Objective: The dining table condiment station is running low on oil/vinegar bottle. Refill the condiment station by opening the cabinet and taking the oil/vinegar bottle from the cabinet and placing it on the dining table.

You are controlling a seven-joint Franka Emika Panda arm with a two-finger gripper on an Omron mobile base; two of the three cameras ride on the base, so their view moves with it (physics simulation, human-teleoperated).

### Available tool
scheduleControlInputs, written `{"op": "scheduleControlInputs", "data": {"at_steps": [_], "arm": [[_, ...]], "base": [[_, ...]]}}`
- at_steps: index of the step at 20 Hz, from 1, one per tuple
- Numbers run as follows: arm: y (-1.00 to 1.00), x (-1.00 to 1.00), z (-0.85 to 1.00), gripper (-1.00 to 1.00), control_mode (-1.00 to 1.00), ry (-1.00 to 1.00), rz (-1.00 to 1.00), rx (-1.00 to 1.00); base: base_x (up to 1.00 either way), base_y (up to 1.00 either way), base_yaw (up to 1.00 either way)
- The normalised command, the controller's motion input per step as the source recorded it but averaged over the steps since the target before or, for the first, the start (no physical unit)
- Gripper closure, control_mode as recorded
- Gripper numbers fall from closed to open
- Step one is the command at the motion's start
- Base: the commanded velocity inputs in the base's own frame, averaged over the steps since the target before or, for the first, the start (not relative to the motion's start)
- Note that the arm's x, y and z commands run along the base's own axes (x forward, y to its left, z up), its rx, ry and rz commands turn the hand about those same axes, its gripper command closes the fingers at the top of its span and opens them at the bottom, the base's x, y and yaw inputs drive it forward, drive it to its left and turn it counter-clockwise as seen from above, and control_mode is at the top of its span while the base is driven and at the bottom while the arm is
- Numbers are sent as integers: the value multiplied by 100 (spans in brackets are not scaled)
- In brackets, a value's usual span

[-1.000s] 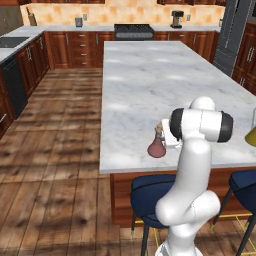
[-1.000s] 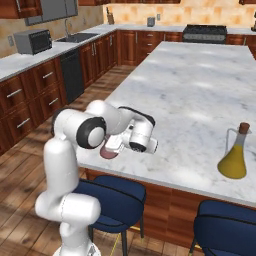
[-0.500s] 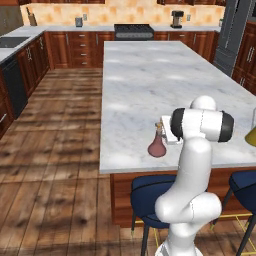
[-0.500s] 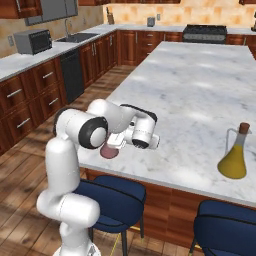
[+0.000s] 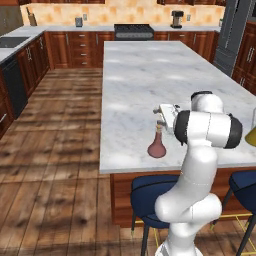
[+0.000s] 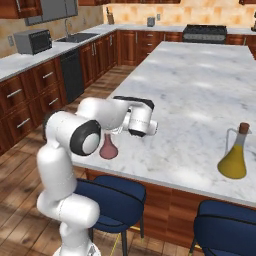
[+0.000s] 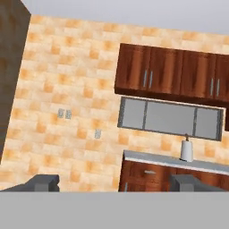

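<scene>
The oil/vinegar bottle (image 5: 157,147) (image 6: 108,149), a reddish-pink flask with a thin neck and a cork, stands upright on the dining table (image 5: 140,75) (image 6: 200,90) close to its near left corner. My gripper (image 5: 161,117) hovers just above and behind the bottle's neck, lying level. Seen from the hand camera, the gripper (image 7: 114,183) is open, its two dark fingertips (image 7: 42,182) wide apart with nothing between them. That camera faces a far wall with dark wall cabinets (image 7: 170,71), doors shut.
A yellow-olive bottle (image 6: 233,160) (image 5: 251,135) stands at the table's near right. Blue stools (image 5: 155,200) (image 6: 112,197) sit under the near edge beside my base. A stove (image 5: 133,30) and a coffee machine (image 5: 177,19) line the back counter; a microwave (image 6: 32,41) sits at left.
The jaws have spread from nearly shut around the bottle's neck to wide open. The bottle now stands free on the table, in the same spot.
</scene>
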Motion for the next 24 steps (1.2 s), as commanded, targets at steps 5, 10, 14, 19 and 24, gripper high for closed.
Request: {"op": "scheduleControlInputs", "data": {"at_steps": [5,10,14,19,24], "arm": [[59,-74,47,-100,-100,9,-2,0],[48,-94,55,-100,-100,0,-15,-3],[15,-100,70,-100,-100,-7,-20,-7],[2,-100,49,-100,-100,-30,-17,-22],[1,-96,6,-100,-100,-37,-12,-35]], "base": [[0,0,0],[0,0,0],[0,0,0],[0,0,0],[0,0,0]]}}
